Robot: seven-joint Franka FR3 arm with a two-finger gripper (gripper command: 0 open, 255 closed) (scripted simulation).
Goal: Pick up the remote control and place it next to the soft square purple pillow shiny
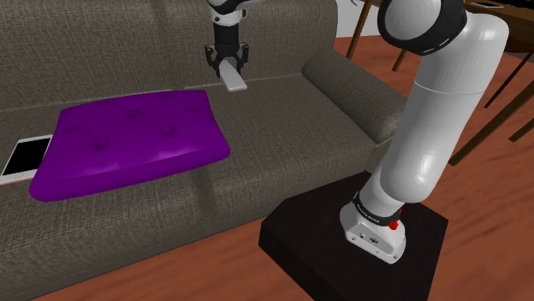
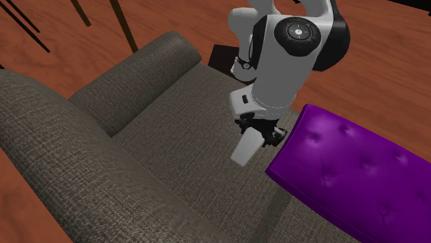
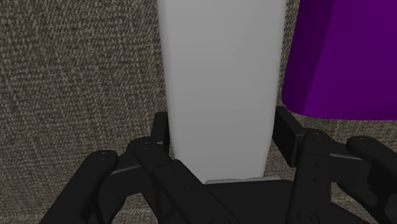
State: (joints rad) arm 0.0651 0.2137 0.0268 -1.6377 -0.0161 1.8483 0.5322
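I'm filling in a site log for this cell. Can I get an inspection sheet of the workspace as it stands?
Surface: grey-brown woven-fabric sofa, arm reaching over its seat.
Job's things: plain pale grey slab-shaped remote control, held close beside the shiny purple square pillow; contact with the seat cannot be told.
Clutter: white-framed flat device with black screen, on the seat at the pillow's other side.
Pincer: black two-finger pincer, shut on the remote.
Cables: nothing seen.
Surroundings: reddish wooden floor, dark furniture legs, black box stand.
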